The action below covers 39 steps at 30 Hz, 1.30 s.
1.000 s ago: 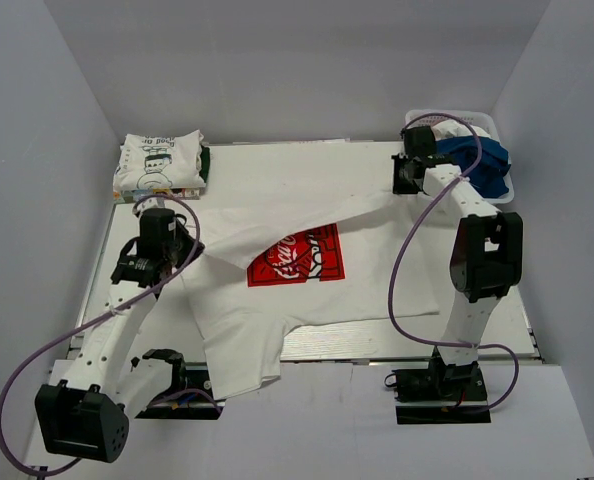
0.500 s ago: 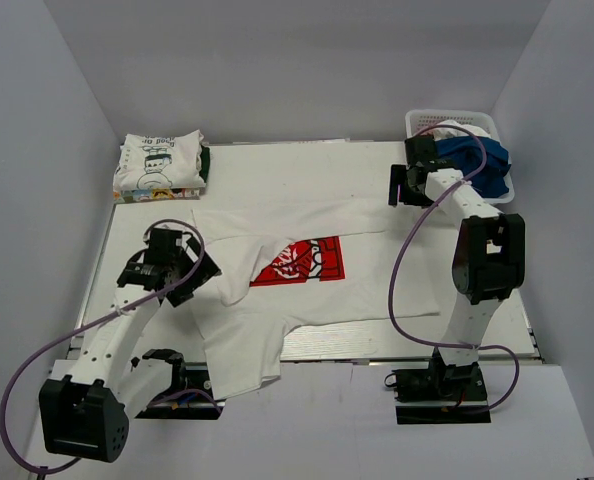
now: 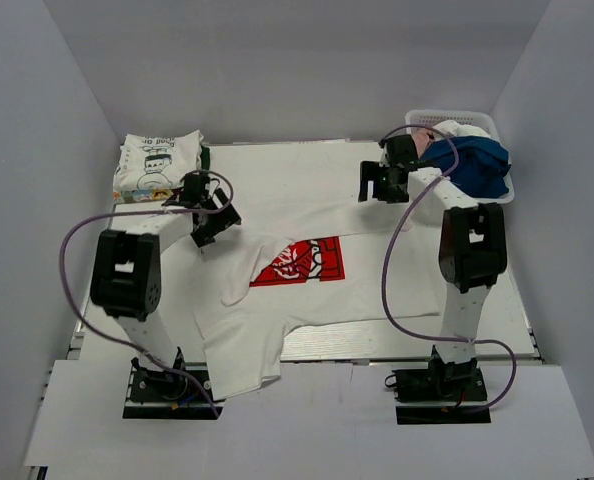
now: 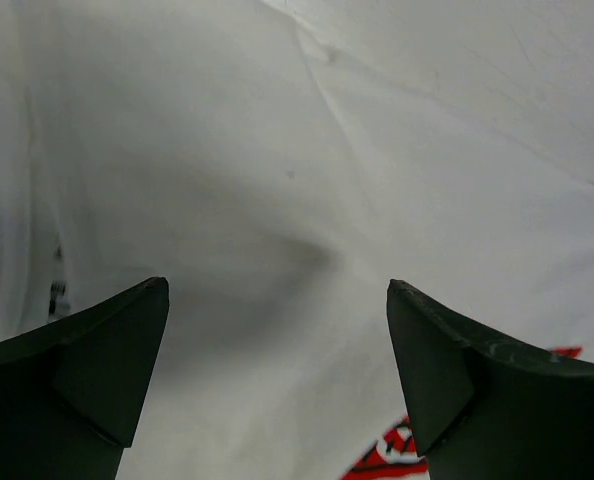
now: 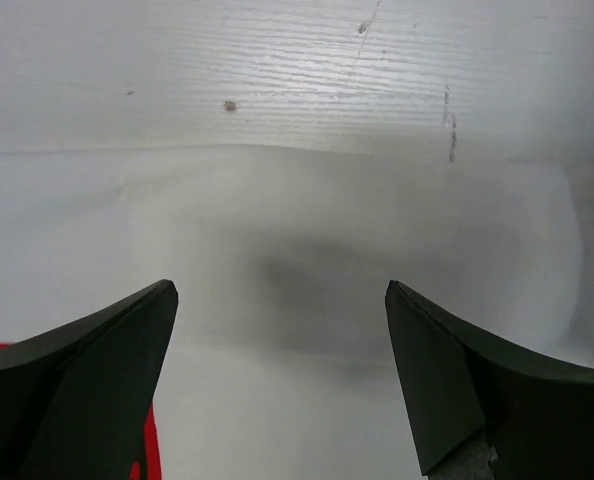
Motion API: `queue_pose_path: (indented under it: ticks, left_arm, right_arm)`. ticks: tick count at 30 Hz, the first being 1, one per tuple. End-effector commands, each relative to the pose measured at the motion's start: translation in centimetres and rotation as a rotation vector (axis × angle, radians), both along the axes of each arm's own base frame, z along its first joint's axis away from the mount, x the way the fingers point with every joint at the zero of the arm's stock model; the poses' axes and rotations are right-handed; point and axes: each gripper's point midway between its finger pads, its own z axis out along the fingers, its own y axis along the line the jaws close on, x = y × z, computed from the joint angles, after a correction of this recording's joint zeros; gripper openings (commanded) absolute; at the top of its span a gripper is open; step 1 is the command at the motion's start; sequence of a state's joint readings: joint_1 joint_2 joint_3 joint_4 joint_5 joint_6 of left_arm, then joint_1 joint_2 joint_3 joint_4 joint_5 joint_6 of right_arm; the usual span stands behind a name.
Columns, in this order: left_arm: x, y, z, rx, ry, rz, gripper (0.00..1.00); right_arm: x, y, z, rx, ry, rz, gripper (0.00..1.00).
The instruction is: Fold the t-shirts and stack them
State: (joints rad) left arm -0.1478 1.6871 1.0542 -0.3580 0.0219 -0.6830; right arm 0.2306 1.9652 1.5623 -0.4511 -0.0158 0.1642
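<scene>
A white t-shirt (image 3: 317, 300) with a red chest print (image 3: 302, 262) lies spread across the table, its upper part folded down over the top of the print. My left gripper (image 3: 215, 222) hovers open over the shirt's upper left, nothing between its fingers. In the left wrist view the left gripper (image 4: 277, 285) stands over white cloth (image 4: 307, 150), with the red print (image 4: 397, 455) at the bottom. My right gripper (image 3: 380, 190) is open above the shirt's upper right edge. Under the right gripper (image 5: 280, 285) lies the shirt's edge (image 5: 327, 230). A royal-blue t-shirt (image 3: 475, 162) fills the basket.
A folded stack of white tees with dark cartoon print (image 3: 157, 165) sits at the back left corner. The white lattice basket (image 3: 457, 118) stands at the back right. Bare white tabletop (image 5: 277, 60) shows beyond the shirt. Grey walls enclose the table.
Both grippers have opened and let go of the shirt's top edge, which dropped onto the table. The left arm swung toward the back; the right gripper shifted slightly left.
</scene>
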Motion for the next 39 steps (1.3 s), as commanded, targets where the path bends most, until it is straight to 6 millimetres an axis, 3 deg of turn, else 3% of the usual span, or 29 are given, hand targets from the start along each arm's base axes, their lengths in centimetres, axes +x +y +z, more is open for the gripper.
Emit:
queue_pose_path:
  ticks: [1, 2, 3, 6, 8, 9, 10, 11, 12, 13, 14, 15, 19, 24, 25, 26, 27, 28, 29, 30, 31, 32, 33, 34, 35, 36, 37, 38, 39]
  left_arm:
    - [4.7, -0.4, 0.8, 0.025, -0.094, -0.029, 1.00]
    - [5.1, -0.4, -1.8, 0.033, -0.037, -0.031, 1.00]
    - [6.5, -0.4, -1.8, 0.044, -0.052, -0.032, 1.00]
    - [8.1, 0.5, -4.8, 0.083, 0.028, -0.002, 1.00]
    - [9.1, 1.2, -5.9, 0.096, 0.049, 0.015, 1.00]
    - [11.0, 1.2, -5.0, 0.110, 0.011, 0.016, 1.00]
    - [11.2, 1.4, -6.7, 0.125, 0.046, 0.021, 1.00]
    - [11.9, 1.4, -6.8, 0.133, 0.047, 0.010, 1.00]
    - [14.0, 1.1, -5.5, 0.134, 0.005, 0.004, 1.00]
    - [14.4, 1.3, -6.0, 0.152, 0.019, -0.005, 1.00]
    - [14.5, 1.3, -8.0, 0.162, 0.058, -0.015, 1.00]
    - [16.5, 1.1, -6.5, 0.157, 0.020, -0.012, 1.00]
    - [17.8, 0.9, -5.9, 0.170, 0.012, -0.047, 1.00]
    - [18.7, 0.7, 0.9, 0.173, -0.106, -0.078, 1.00]
    - [18.3, 0.3, 2.2, 0.189, -0.120, -0.086, 1.00]
    - [17.4, 1.2, 4.9, 0.223, -0.142, -0.070, 1.00]
    - [16.8, 0.9, 6.4, 0.228, -0.163, -0.069, 1.00]
    - [14.7, 1.2, 5.5, 0.234, -0.116, -0.075, 1.00]
    - [13.2, 1.1, 9.3, 0.207, -0.174, -0.073, 1.00]
    - [11.8, 1.2, 10.1, 0.196, -0.181, -0.060, 1.00]
    - [8.7, 1.9, 7.8, 0.196, -0.107, -0.027, 1.00]
    - [6.9, 2.4, 8.0, 0.198, -0.091, 0.007, 1.00]
    - [4.7, 3.1, 10.9, 0.189, -0.138, 0.052, 1.00]
    - [-0.9, 4.5, 7.9, 0.182, -0.024, 0.168, 1.00]
    - [-1.6, 4.6, 7.5, 0.189, 0.006, 0.166, 1.00]
    - [-3.6, 4.7, 7.0, 0.168, 0.032, 0.204, 1.00]
    - [-7.1, 5.3, 6.0, 0.138, 0.052, 0.240, 1.00]
    - [-8.6, 5.5, 5.4, 0.108, 0.064, 0.274, 1.00]
    - [-11.0, 5.7, 4.5, 0.104, 0.112, 0.299, 1.00]
  right_arm:
    - [2.1, 0.5, -2.8, 0.048, 0.034, -0.048, 0.90]
    - [2.2, 0.2, -3.3, 0.038, 0.041, -0.056, 0.90]
    - [2.7, 0.4, -3.3, 0.035, 0.033, -0.062, 0.90]
    - [3.4, -1.1, -5.5, -0.025, 0.055, -0.121, 0.90]
    - [3.7, -1.4, -6.7, -0.051, 0.075, -0.127, 0.90]
    - [3.8, -1.5, -7.1, -0.059, 0.080, -0.132, 0.90]
    - [4.0, -1.5, -7.3, -0.070, 0.074, -0.137, 0.90]
    - [4.3, -2.2, -8.1, -0.103, 0.078, -0.156, 0.90]
    - [4.4, -2.5, -8.2, -0.115, 0.077, -0.182, 0.90]
    - [5.4, -2.8, -7.4, -0.122, 0.053, -0.206, 0.90]
    - [5.8, -4.1, -7.3, -0.177, 0.037, -0.254, 0.90]
    - [5.6, -4.3, -8.2, -0.198, 0.060, -0.249, 0.90]
    - [7.6, -3.5, -6.7, -0.211, 0.008, -0.190, 0.90]
    - [9.2, -0.6, -2.2, -0.156, -0.093, -0.058, 0.90]
    - [9.3, 0.5, 0.5, -0.158, -0.153, -0.021, 0.90]
    - [8.7, 0.7, 0.5, -0.163, -0.151, -0.011, 0.90]
    - [8.4, 0.8, 2.5, -0.166, -0.186, -0.014, 0.90]
    - [7.9, 2.0, 4.6, -0.154, -0.228, 0.000, 0.90]
    - [6.4, 1.9, 3.0, -0.168, -0.189, 0.003, 0.90]
    - [5.8, 2.5, 5.1, -0.144, -0.227, -0.005, 0.90]
    - [5.0, 3.2, 6.9, -0.112, -0.255, -0.017, 0.90]
    - [3.4, 3.2, 7.1, -0.106, -0.249, -0.015, 0.90]
    - [1.9, 3.4, 5.4, -0.093, -0.207, -0.028, 0.90]
    - [-0.7, 2.6, 6.2, -0.065, -0.206, -0.108, 0.90]
    - [-0.7, 3.2, 6.4, -0.059, -0.216, -0.098, 0.90]
    - [-3.1, 2.3, 3.1, -0.080, -0.135, -0.116, 0.90]
    - [-4.0, 2.1, 4.9, -0.014, -0.154, -0.188, 0.90]
    - [-4.9, 2.1, 4.6, 0.006, -0.130, -0.197, 0.90]
    - [-7.2, 1.7, 1.9, -0.003, -0.060, -0.197, 0.90]
